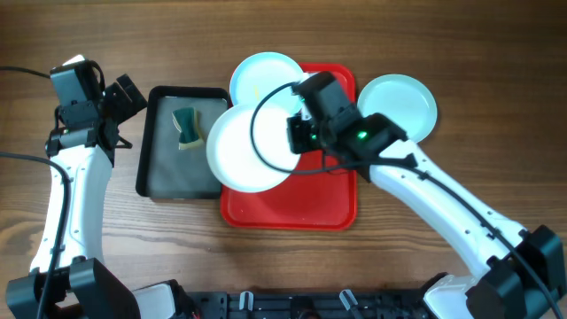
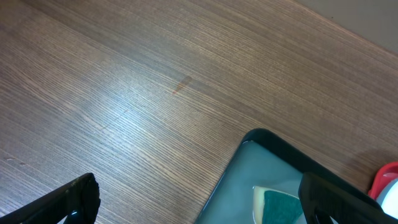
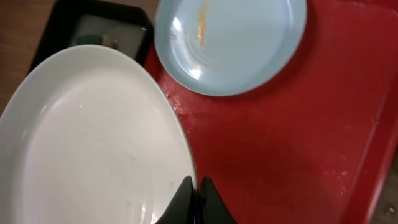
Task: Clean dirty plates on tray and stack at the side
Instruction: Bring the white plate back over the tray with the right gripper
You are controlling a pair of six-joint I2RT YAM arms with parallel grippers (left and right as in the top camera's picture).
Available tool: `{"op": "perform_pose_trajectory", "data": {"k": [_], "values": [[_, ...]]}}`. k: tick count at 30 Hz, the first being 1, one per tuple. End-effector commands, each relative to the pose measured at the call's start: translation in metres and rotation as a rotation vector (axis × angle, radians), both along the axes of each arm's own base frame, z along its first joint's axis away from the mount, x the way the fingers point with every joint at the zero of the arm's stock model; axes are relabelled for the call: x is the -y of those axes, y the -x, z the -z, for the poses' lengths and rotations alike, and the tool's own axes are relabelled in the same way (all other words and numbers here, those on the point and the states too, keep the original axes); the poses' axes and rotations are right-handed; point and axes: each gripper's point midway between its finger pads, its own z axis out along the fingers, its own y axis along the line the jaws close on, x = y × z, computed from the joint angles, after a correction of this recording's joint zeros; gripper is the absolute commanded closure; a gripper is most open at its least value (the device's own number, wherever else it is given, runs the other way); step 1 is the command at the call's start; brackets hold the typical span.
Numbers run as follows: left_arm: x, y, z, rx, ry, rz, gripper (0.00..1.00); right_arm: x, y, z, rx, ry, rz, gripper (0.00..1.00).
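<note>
Right pincer (image 3: 196, 198) is clamped on the rim of the smooth white plate (image 3: 93, 143), arm stretched over the glossy red tray (image 3: 298, 143). Just beyond it sits a round pale-blue plate (image 3: 230, 43) with an orange smear. Left pincer (image 2: 199, 196) gapes apart above the woodgrain table (image 2: 155, 93).

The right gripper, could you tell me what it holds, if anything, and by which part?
The right gripper pinches the white plate by its rim, on the edge over the red tray.
</note>
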Motion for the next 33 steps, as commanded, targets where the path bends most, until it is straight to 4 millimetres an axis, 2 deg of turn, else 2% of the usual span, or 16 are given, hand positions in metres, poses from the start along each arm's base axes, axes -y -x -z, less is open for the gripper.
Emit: {"op": "perform_pose_trajectory", "data": {"k": [1,5,9,12,21,27,33], "values": [[-0.001,0.0,-0.001,0.004,0.002,-0.011,0.0,0.022,-0.01,-0.009,-0.001,-0.01,0.035,0.96],[-0.001,0.0,-0.001,0.004,0.002,-0.011,0.0,0.055,-0.016,-0.001,-0.048,0.027,0.101,0.96],[-0.001,0.0,-0.001,0.004,0.002,-0.011,0.0,0.066,-0.011,0.008,-0.093,0.06,0.116,0.96],[-0.001,0.0,-0.001,0.004,0.002,-0.011,0.0,0.072,-0.003,0.022,-0.128,0.088,0.12,0.96],[-0.001,0.0,-0.001,0.004,0.002,-0.011,0.0,0.071,0.013,0.076,-0.256,0.114,0.097,0.96],[-0.001,0.0,-0.001,0.004,0.002,-0.011,0.0,0.07,0.012,0.102,-0.305,0.142,0.098,0.96],[-0.001,0.0,-0.001,0.004,0.002,-0.011,0.0,0.07,0.01,0.119,-0.329,0.157,0.098,0.96]]}}
